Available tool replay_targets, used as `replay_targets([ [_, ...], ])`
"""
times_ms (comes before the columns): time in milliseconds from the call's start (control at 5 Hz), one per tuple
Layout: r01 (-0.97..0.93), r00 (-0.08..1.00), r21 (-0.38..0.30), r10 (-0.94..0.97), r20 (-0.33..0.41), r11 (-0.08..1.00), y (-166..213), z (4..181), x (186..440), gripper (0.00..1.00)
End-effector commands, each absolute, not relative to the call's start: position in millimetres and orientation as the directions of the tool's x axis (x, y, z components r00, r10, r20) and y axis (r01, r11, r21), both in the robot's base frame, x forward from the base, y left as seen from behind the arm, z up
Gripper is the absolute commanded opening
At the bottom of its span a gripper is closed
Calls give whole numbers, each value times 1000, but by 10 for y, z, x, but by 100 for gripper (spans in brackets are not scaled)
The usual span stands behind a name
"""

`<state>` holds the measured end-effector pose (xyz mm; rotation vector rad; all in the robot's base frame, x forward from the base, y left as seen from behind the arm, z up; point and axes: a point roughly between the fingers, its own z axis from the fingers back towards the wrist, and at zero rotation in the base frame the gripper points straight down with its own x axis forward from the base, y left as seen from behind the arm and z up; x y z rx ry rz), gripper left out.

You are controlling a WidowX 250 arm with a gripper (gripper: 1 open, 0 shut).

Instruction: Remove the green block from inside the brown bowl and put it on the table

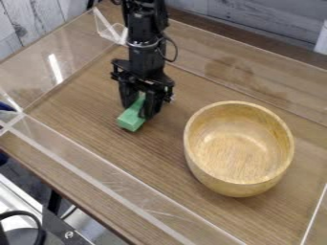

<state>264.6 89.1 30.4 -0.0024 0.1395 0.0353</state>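
The green block point(129, 120) rests on the table point(90, 105) to the left of the brown bowl point(239, 146), well outside it. My black gripper point(141, 107) points straight down over the block, its fingers point(124, 100) shut around the block's upper end. The bowl is upright and holds nothing. The lower end of the block sticks out toward the front left from under the fingers.
Clear acrylic walls point(76, 165) run around the table's edges, close at the front left and along the back. The bowl sits near the right front wall. Bare wood lies between the block and the bowl.
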Motion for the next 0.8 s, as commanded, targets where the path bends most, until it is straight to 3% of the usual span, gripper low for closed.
replay_targets([
  [0, -50, 995, 10, 50, -86, 999, 953, 412, 2767, 0],
  [600, -66, 994, -2, 66, -84, 998, 958, 414, 2790, 0],
])
